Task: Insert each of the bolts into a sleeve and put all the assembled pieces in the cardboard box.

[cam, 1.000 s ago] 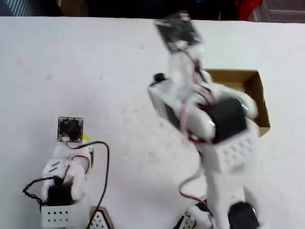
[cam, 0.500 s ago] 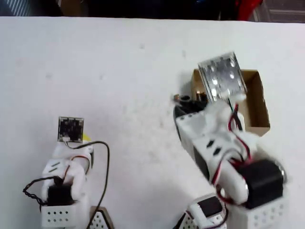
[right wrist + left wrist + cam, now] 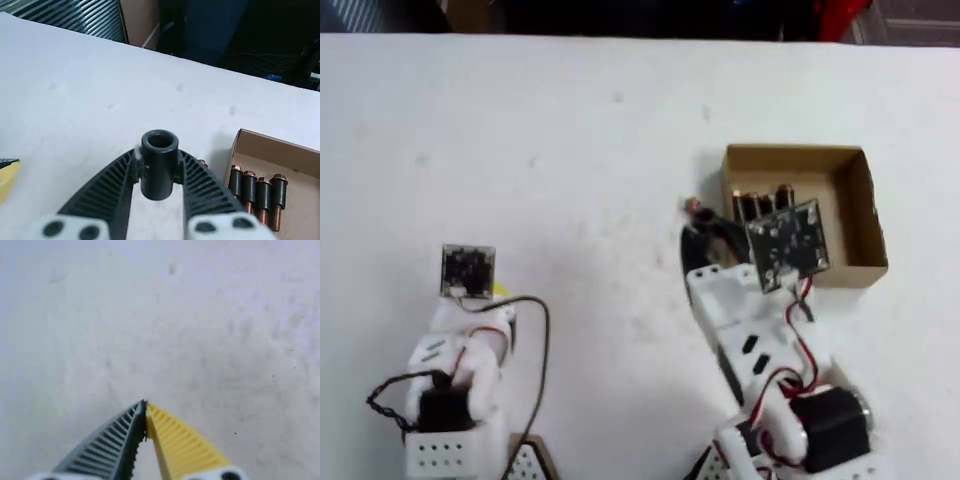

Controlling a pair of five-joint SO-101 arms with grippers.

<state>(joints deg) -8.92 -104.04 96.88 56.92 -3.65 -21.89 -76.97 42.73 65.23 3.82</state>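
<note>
At the left, the left arm's grey-and-yellow toothed tool [image 3: 145, 412] is pressed together, tip against tip, with nothing between the fingers. It hangs over the white worktop [image 3: 570, 150], near the front edge and well apart from the other things.

From there a wide stretch of white worktop runs to the middle and up to the far edge, where a dark room begins.

Right of the middle, the right arm's black toothed tool [image 3: 159, 156] is clamped on a black cylindrical sleeve [image 3: 159, 175]. The sleeve stands about upright between the two fingers, its open bore toward the wrist camera. In the high view this tool lies just beside the left wall of the box, outside it. A small copper-coloured head [image 3: 201, 163] shows behind one finger, on the box side - I cannot tell what it belongs to.

At the right stands the open brown cardboard box [image 3: 796, 152], well back from the far edge of the worktop. Inside, four assembled pieces [image 3: 248, 187] - black sleeves with copper-coloured bolts through them - lie side by side near the left wall. The right part of the box floor is brown cardboard only.
</note>
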